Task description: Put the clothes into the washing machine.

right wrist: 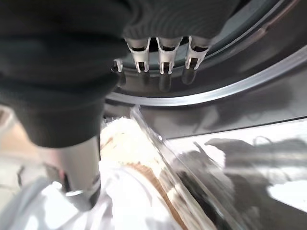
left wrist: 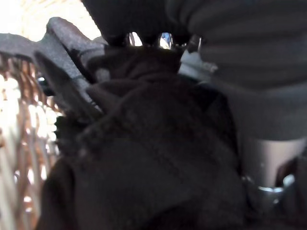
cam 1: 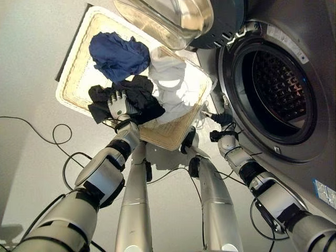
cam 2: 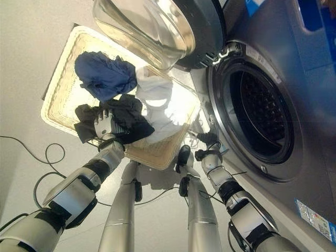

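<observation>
Resting on the black garment [cam 1: 128,100] in the wicker basket [cam 1: 73,79], with the left hand [cam 1: 119,105] pressed into the dark cloth; cannot tell from the left wrist view whether the fingers are curling round the cloth or lying straight. Lying beside the black garment: a blue garment [cam 1: 118,55] toward the far side of the basket, and a white garment [cam 1: 170,84] on the side nearer the washing machine [cam 1: 294,47]. Standing wide open: the machine's glass door [cam 1: 168,18], hanging above the basket. Hovering between the basket's corner and the drum opening [cam 1: 278,86]: the right hand [cam 1: 220,119], holding nothing, fingers spread open in the right wrist view.
</observation>
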